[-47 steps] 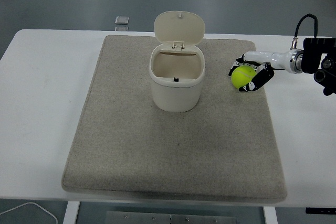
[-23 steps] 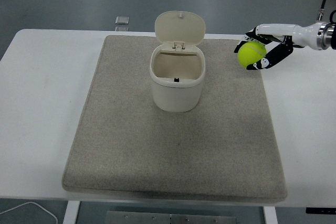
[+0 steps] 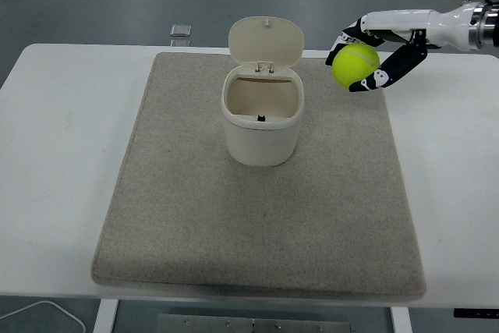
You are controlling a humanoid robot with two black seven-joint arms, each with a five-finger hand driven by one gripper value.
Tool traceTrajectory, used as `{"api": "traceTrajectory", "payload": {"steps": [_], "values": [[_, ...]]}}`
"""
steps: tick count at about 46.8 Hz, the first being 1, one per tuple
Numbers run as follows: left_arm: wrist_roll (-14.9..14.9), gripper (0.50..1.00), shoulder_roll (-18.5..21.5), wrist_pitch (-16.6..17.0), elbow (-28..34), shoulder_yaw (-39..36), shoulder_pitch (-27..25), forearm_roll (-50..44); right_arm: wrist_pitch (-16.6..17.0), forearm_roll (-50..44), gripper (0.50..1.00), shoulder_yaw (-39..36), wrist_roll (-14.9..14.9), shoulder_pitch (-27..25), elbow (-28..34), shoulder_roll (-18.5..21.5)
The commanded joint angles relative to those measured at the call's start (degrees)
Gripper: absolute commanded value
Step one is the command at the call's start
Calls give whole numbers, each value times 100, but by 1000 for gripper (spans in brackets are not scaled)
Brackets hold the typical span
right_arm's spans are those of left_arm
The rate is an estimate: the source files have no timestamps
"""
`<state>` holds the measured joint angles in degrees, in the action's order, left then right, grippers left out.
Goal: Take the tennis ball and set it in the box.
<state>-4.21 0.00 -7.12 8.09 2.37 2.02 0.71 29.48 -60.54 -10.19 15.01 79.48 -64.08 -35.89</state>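
My right hand [image 3: 366,56] comes in from the upper right and is shut on the yellow-green tennis ball [image 3: 355,65]. It holds the ball in the air above the mat's far right part, to the right of the box. The box [image 3: 261,115] is a cream bin standing upright on the mat's far middle. Its hinged lid [image 3: 266,40] stands open at the back and the inside looks empty. My left arm is out of view.
A grey-beige felt mat [image 3: 257,216] covers most of the white table [image 3: 54,154]. A small grey object [image 3: 181,30] lies at the table's far edge. A white cable [image 3: 47,313] shows below the table's near left corner.
My right hand has lifted the tennis ball off the mat and carried it up and to the left, closer to the box.
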Motion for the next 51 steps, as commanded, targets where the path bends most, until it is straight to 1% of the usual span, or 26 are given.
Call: {"api": "traceTrajectory", "payload": {"steps": [1,7,10,18,24,29,38,46,51], "values": [[0,996,0,0,0,0,1,-1,-3,-2,500,8,2,6,1,204],[0,996,0,0,0,0,1,-1,-12,-2,500,8,2,6,10,451],[0,996,0,0,0,0,1,-1,-47,7,500,-1,2,-2,10,512],[0,996,0,0,0,0,1,-1,-126,7,500,-1,2,-20,36,539],[0,996,0,0,0,0,1,-1,-363,7,500,-1,2,-38,36,556],[0,996,0,0,0,0,1,-1,-443,16,500,-1,2,-46,36,574],[0,996,0,0,0,0,1,-1,-417,33,500,-9,2,-46,36,592],[0,996,0,0,0,0,1,-1,-355,560,500,-36,2,-46,1,583],[0,996,0,0,0,0,1,-1,-355,605,500,-44,2,-55,1,583]]}}
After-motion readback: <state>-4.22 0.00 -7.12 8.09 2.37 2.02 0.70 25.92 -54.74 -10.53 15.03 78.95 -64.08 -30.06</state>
